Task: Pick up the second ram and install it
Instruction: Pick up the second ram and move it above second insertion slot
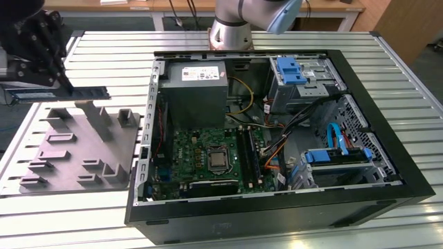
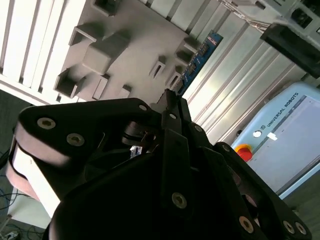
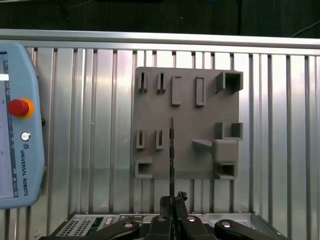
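One claw [image 1: 66, 87] is clamped on the one second ram [image 1: 86, 93], holding it level above the single grey tray [image 1: 69, 161].

The gripper [image 1: 68, 85] hangs above the grey tray [image 1: 69, 155], clear of it. Its fingers point down and are pinched onto the second ram [image 1: 62, 94], held level. The arm's base [image 1: 232, 28] stands beyond the open computer case.
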`<state>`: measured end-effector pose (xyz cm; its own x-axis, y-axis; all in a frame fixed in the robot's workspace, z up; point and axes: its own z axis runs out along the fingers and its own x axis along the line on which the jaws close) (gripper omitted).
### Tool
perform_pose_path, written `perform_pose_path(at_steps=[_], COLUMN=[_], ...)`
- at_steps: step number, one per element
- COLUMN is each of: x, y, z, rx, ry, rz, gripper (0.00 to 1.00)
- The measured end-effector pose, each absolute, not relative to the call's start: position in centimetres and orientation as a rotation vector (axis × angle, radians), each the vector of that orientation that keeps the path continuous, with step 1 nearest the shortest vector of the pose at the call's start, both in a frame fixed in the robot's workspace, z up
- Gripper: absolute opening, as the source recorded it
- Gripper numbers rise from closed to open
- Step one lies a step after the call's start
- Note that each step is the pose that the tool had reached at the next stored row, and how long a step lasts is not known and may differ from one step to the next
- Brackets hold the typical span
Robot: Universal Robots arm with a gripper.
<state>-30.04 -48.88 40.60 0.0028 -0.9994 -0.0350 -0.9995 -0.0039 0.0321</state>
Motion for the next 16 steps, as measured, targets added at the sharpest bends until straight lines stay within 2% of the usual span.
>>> perform_pose_path(at_steps=[16], x=[-22.7], y=[-48.9], z=[40.6], rx=[-2.226], ry=[2.219], rz=[0.082], gripper=[0.14])
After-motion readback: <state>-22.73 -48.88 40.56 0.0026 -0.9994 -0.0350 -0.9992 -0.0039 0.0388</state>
